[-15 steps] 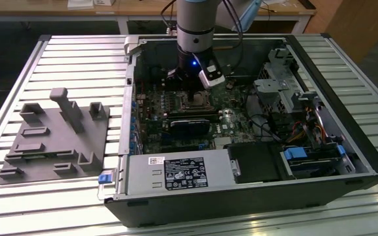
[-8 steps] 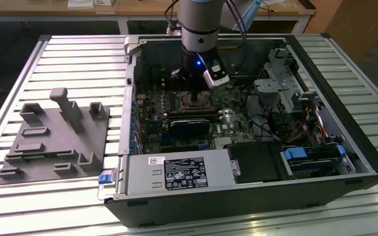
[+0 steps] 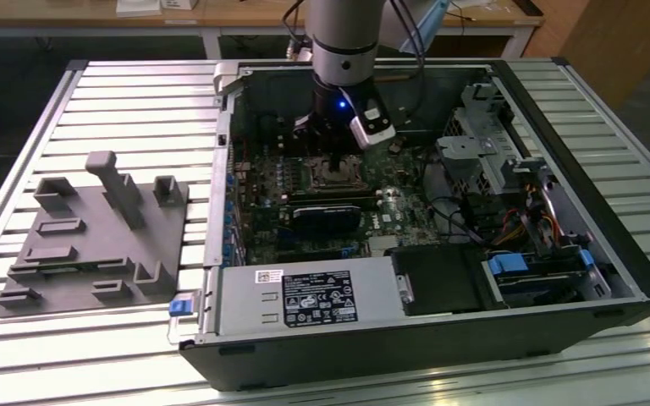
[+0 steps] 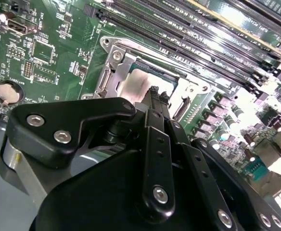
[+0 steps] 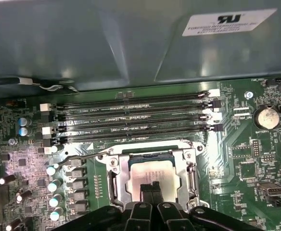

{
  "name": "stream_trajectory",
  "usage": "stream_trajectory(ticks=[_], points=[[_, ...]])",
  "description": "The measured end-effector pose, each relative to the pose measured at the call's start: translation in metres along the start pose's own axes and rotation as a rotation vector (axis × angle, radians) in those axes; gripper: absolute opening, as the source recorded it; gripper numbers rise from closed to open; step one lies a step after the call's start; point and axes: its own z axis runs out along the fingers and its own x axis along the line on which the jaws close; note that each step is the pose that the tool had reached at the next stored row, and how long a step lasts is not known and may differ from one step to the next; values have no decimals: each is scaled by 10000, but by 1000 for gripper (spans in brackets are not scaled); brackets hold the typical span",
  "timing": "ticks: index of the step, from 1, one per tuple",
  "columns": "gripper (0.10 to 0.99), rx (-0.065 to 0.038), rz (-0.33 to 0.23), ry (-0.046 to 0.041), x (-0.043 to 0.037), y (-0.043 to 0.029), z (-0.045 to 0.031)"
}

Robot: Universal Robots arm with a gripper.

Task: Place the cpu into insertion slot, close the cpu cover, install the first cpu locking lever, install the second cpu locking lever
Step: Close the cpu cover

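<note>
"Where's the chip?"

"The small, flat, silvery square cpu [image 5: 150, 169] lies in the window of the thin silvery metal cpu cover [image 5: 117, 177]. That's on the green motherboard [image 5: 236, 159], near the long black memory slots [image 5: 131, 118]."

"And the jaws?"

"In both wrist views the black gripper [image 5: 152, 185] is pinched together with nothing between, tips right at the chip's top. The exterior view adds the open black computer case [image 3: 415, 355] on the slatted metal table [image 3: 133, 93]."

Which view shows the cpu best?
The first wrist view: the cpu faces the camera squarely, framed by the cpu cover, only one edge covered by the fingers. The second wrist view shows it at a slant, partly behind the fingers. In the exterior view the gripper blocks much of it.
</note>
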Motion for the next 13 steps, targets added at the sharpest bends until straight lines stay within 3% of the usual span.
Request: stream_trajectory(ticks=[13], points=[[106, 2, 0, -2, -3, 9, -270]])
